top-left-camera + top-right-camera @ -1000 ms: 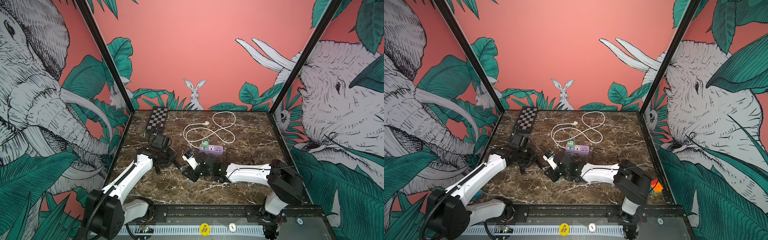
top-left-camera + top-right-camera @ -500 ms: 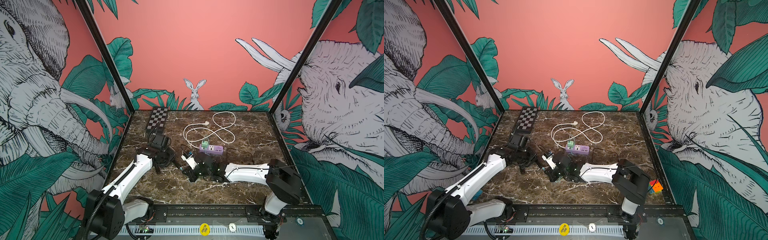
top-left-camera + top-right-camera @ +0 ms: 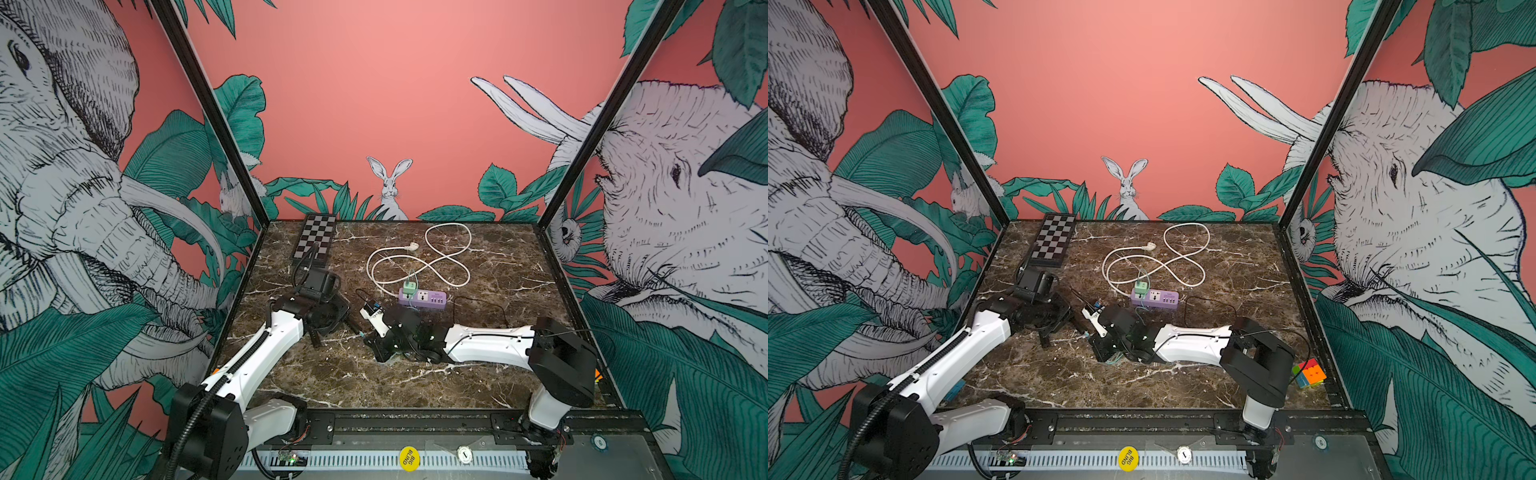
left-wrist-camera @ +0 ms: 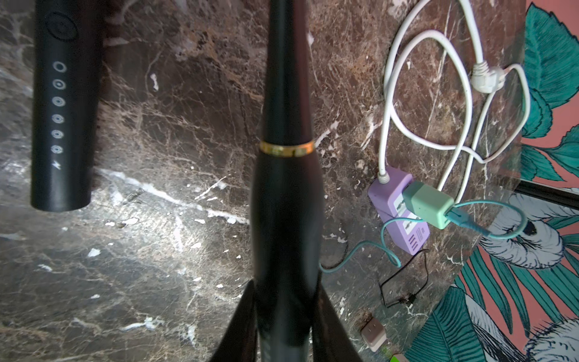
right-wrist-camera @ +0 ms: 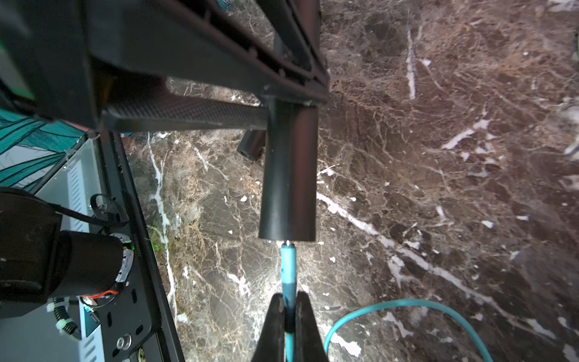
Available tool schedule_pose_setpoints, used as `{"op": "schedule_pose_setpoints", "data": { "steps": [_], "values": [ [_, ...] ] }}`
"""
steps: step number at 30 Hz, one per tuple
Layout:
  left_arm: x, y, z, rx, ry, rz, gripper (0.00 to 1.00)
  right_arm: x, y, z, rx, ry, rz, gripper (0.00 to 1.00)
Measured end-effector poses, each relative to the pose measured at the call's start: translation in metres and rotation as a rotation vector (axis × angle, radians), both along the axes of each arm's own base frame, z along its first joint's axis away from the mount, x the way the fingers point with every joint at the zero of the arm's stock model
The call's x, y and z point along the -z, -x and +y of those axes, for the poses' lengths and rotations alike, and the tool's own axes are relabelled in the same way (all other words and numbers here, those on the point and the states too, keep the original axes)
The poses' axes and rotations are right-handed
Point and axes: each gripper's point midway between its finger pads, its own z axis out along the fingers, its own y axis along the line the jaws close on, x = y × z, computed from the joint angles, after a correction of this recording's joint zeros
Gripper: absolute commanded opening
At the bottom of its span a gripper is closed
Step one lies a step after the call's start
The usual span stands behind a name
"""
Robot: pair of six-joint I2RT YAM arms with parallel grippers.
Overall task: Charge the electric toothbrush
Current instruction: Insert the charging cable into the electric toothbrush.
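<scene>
My left gripper (image 4: 285,282) is shut on the black electric toothbrush (image 4: 286,188), which has a gold ring and is held well above the table. Its flat handle end (image 5: 288,200) points at my right gripper (image 5: 289,296). That gripper is shut on the teal charging cable's plug (image 5: 287,266), and the plug's metal tip sits right at the handle end. In both top views the two grippers (image 3: 332,322) (image 3: 370,338) meet at mid-table, with the toothbrush (image 3: 1077,324) between them. The cable (image 4: 369,250) runs back to a green adapter (image 3: 409,286) in the purple power strip (image 3: 428,299).
A second black cylinder (image 4: 61,125) with a row of indicator marks lies on the marble beside the held toothbrush. A white cord (image 3: 419,257) loops behind the strip. A chessboard (image 3: 316,241) sits at the back left, a colour cube (image 3: 1308,374) at the right edge. A thin black wire (image 3: 478,303) trails by the strip.
My right gripper has closed tight on the teal plug and edged slightly left toward the toothbrush's end. The left arm has stayed still.
</scene>
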Motion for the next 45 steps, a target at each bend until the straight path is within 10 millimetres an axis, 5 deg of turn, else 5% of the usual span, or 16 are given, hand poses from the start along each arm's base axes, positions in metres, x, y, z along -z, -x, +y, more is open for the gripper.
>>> {"op": "schedule_pose_setpoints", "data": {
  "steps": [45],
  "values": [
    [-0.005,-0.008,-0.003,-0.031,0.021,-0.065,0.00,0.006,-0.016,-0.002,0.015,0.103,-0.080,0.00]
  ]
}}
